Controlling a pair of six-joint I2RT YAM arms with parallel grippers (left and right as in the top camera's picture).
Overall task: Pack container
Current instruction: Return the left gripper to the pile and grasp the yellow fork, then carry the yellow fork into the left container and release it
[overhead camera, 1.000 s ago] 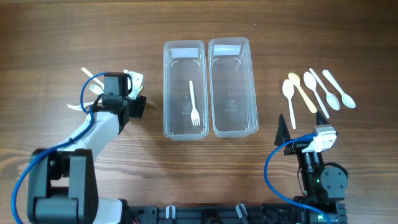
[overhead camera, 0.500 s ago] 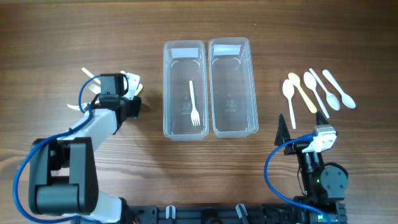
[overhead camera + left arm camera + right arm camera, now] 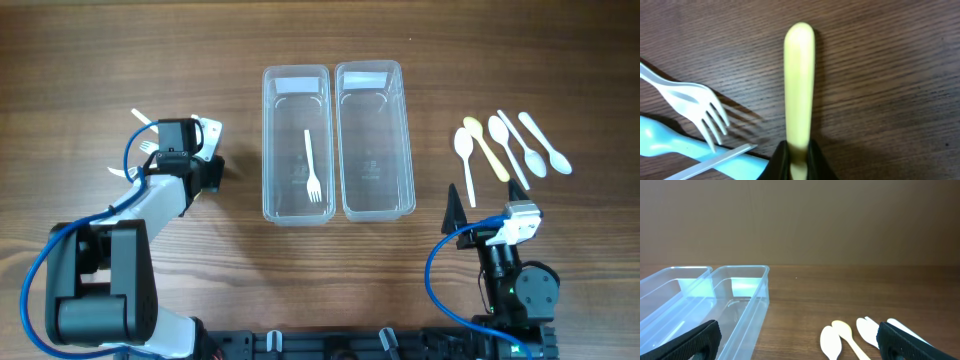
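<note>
Two clear containers stand side by side mid-table. The left container (image 3: pixel 266 140) holds a white fork (image 3: pixel 311 165); the right container (image 3: pixel 408 140) shows nothing inside. My left gripper (image 3: pixel 211 166) is at the pile of utensils left of them. In the left wrist view it (image 3: pixel 799 152) is shut on the handle of a yellow utensil (image 3: pixel 799 85) that lies on the wood; its working end is hidden. My right gripper (image 3: pixel 487 205) sits near the front right, open (image 3: pixel 800 347) and holding nothing, just short of the spoons (image 3: pixel 500 145).
A white fork (image 3: pixel 690 105), a light blue utensil (image 3: pixel 665 142) and a pale blade (image 3: pixel 715 159) lie left of the yellow handle. Several white and yellow spoons (image 3: pixel 845 332) lie ahead of the right gripper, with both containers (image 3: pixel 747 287) to its left.
The left gripper's jaws have closed onto the yellow handle and shifted slightly toward the utensil pile. The right arm has not moved.
</note>
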